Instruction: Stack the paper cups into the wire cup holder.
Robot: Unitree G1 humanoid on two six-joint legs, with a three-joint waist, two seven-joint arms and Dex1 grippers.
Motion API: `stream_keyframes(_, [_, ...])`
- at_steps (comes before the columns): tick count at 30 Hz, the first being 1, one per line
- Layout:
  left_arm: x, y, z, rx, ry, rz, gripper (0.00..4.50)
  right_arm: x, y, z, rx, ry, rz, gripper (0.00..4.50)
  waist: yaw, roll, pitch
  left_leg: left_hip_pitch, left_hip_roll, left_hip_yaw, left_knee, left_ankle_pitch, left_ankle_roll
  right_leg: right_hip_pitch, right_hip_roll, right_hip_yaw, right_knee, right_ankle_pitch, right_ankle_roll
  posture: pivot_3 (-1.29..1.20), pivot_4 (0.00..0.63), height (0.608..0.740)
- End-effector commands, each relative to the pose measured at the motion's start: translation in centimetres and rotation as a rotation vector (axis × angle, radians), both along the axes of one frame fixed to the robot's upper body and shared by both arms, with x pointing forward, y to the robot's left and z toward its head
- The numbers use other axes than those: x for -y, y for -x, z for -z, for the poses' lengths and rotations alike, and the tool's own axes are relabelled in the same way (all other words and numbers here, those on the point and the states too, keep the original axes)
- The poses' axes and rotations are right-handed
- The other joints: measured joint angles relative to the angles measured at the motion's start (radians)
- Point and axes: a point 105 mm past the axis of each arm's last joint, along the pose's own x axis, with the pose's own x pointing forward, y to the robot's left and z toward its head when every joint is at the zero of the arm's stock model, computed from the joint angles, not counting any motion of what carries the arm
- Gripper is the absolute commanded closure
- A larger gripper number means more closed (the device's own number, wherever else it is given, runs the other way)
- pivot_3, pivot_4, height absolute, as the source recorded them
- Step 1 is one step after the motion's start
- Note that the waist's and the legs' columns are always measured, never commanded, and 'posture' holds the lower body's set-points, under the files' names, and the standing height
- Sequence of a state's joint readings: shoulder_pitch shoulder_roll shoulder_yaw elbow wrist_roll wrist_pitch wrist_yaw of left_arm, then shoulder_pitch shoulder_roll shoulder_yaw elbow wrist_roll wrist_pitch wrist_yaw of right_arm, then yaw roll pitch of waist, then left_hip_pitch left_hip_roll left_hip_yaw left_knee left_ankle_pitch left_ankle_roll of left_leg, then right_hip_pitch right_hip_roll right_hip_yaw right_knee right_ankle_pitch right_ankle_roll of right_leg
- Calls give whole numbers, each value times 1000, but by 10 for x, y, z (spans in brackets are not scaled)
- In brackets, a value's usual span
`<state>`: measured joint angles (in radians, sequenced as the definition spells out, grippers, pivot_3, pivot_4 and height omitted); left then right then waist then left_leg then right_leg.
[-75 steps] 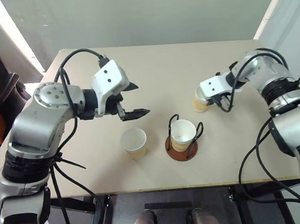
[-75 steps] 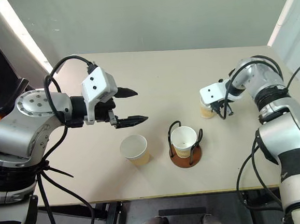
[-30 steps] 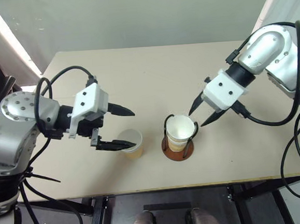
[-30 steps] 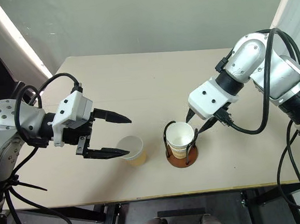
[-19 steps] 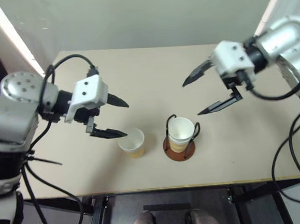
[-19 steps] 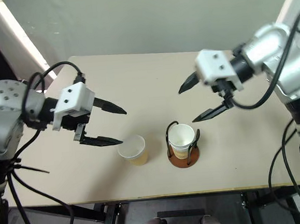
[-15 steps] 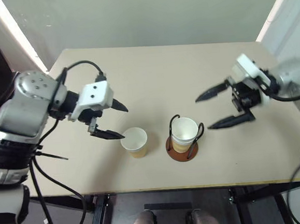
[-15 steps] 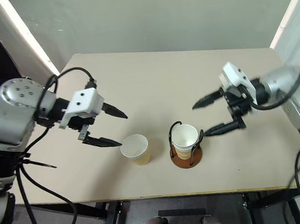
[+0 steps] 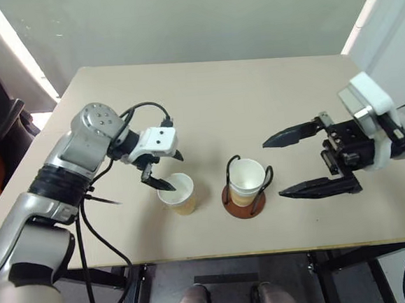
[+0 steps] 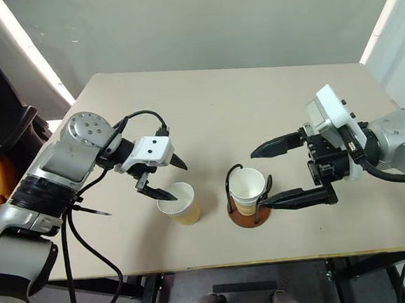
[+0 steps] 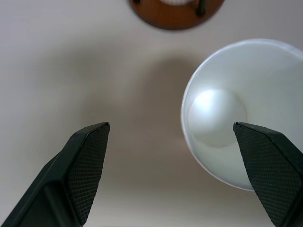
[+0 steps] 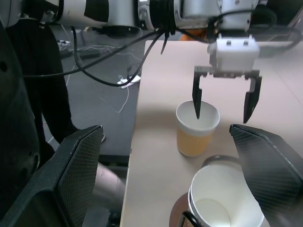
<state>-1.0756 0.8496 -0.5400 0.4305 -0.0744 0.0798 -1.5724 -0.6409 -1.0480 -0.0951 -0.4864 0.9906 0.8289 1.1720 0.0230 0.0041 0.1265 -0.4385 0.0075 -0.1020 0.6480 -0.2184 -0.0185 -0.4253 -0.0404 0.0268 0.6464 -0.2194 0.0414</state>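
We see a tan table (image 9: 205, 95) with a wire cup holder (image 9: 245, 190) standing near its front edge. The holder has a round brown base and thin black wire loops that stand up. Paper cups (image 9: 248, 181) sit nested inside the loops, upright, with the white inside showing. We cannot tell for sure how many cups are nested there.

One more paper cup (image 9: 177, 193) stands alone on the table, just to the left of the holder. It is upright, white inside and yellowish on the outside.

Our left gripper (image 9: 166, 171) points down at this lone cup. Its two black fingers are spread wide apart. One fingertip (image 12: 197, 108) hangs over the cup's mouth, or just inside it, and the other finger is past the rim on the outside, so the cup's rim lies between them. We cannot tell if a finger touches the cup. The gripper holds nothing.

Our right gripper (image 10: 274, 174) is to the right of the holder, close to it. Its fingers are spread wide too, one above the other in the head view, and they point to the left, toward the holder. It holds nothing.
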Motion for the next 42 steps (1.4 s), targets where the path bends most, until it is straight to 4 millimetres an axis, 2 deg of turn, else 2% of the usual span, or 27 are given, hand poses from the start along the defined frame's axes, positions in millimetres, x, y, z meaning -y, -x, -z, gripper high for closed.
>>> stream_keyframes(1, [9, -2, -4, 19, -48, 74, 0, 4, 6, -7, 58, 18, 38, 54, 6, 0, 0, 0, 0, 0, 1, 0, 0, 0, 0, 0, 0, 0, 1, 0, 150, 740])
stream_keyframes(6, [16, -1, -2, 11, -58, 120, 0, 7, 8, -8, 69, 20, 69, 54, 6, 0, 0, -1, -1, 0, 3, 0, 1, 1, 0, 1, -1, 2, 3, 0, 150, 740])
stream_keyframes(7, [17, 0, -3, 10, -57, 129, 377, 8, 7, -8, 71, 24, 79, 0, 6, 0, 0, -1, -1, 0, 3, 0, 1, 1, 0, 1, -1, 2, 3, 0, 150, 740])
stream_keyframes(9, [17, 0, -3, 9, -57, 138, 852, 10, 7, -7, 73, 32, 91, 0, 6, 0, 0, -1, -1, 0, 3, 0, 1, 1, 0, 0, -1, 2, 3, 0, 150, 740])
stream_keyframes(17, [12, 11, -3, 11, -93, 194, 3846, 11, 7, -2, 114, 82, 126, 0, 4, 0, 0, -1, -1, 1, 3, 1, 2, 1, 0, 1, -1, 2, 5, 0, 150, 740])
stream_keyframes(19, [10, 11, -4, 13, -99, 198, 4466, 12, 7, -4, 124, 83, 132, 0, 4, 0, 0, -1, -1, 0, 4, 1, 2, 1, 0, 1, -1, 2, 5, 0, 150, 740])
stream_keyframes(22, [8, 11, -10, 27, -94, 209, 4466, 18, 6, -9, 148, 97, 160, 0, 7, 0, 0, -1, -1, 0, 4, 1, 3, 1, 0, 1, -1, 3, 6, 0, 150, 740])
stream_keyframes(25, [9, 10, -26, 60, -64, 222, 4466, 27, 3, -15, 170, 112, 205, 0, 8, 0, 0, -2, -1, 0, 6, 1, 3, 1, 0, 1, -1, 3, 6, 0, 150, 740])
stream_keyframes(28, [22, 11, -72, 139, 50, 259, 4466, 40, 7, -22, 165, 121, 234, 0, 12, 0, 0, -5, -2, -1, 9, 0, 5, 0, 0, 0, -1, 3, 7, 0, 150, 740])
stream_keyframes(32, [40, 14, -121, 220, 135, 319, 4466, 53, 9, -26, 160, 124, 273, 0, 12, 0, 0, -14, -3, -2, 15, 0, 4, -4, -1, 1, -2, 4, 8, 0, 150, 740])
stream_keyframes(35, [73, 32, -163, 173, 309, 395, 4466, 58, 4, -25, 168, 128, 310, 0, 12, 1, 0, -15, -5, 0, 16, -1, 4, -4, -4, 2, -3, 3, 11, 0, 150, 740])
stream_keyframes(36, [84, 38, -171, 138, 347, 415, 4466, 57, 3, -24, 173, 129, 310, 0, 13, 0, 0, -15, -6, 1, 16, -1, 4, -4, -4, 2, -4, 3, 12, 0, 150, 740])
stream_keyframes(42, [131, 41, -177, 54, 363, 476, 4466, 46, 6, -19, 179, 131, 272, 0, 18, 4, 1, -14, -12, 7, 18, -3, 5, -2, -10, 4, -3, 1, 22, 0, 150, 740])
